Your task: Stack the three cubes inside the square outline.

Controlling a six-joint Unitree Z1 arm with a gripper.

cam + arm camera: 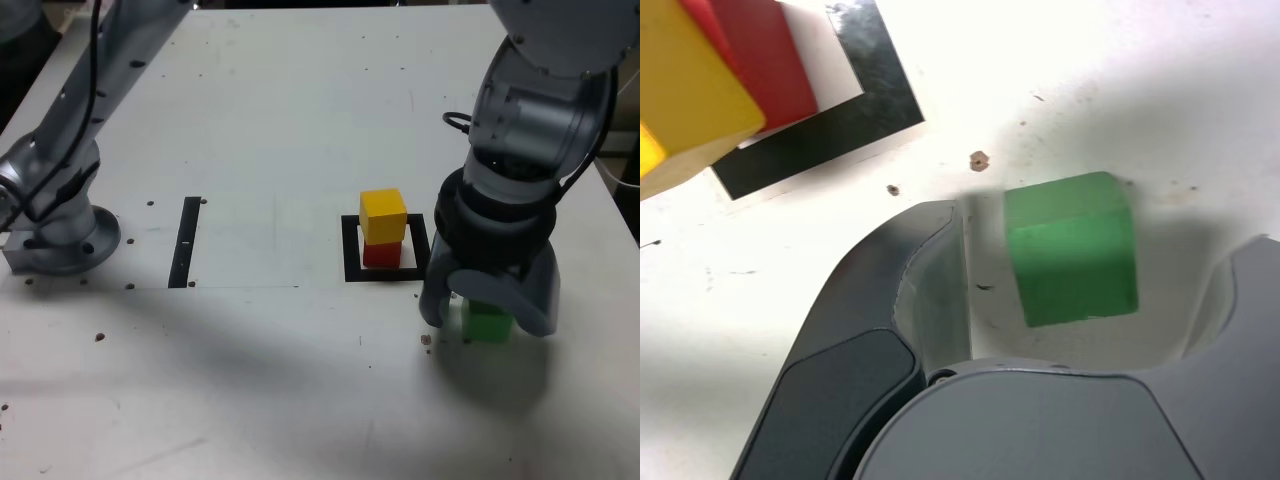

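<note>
Straddling the small matte green cube (1072, 250) on the white table (280, 130), the grey fingers (930, 290) stand apart, not touching it.

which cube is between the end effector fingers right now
The green cube, alone on the table between the open end effector jaws; the yellow cube sits stacked on the red cube inside the square outline.

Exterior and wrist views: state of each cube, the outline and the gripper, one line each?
Small matte red cube: on the white centre of the square outline, bottom of the stack.
Small matte yellow cube: stacked on the red cube.
Small matte green cube: on the table outside the outline, between the jaws, gaps both sides.
Thick black square outline: holds two cubes.
Gripper: open, straddling the green cube.
</note>
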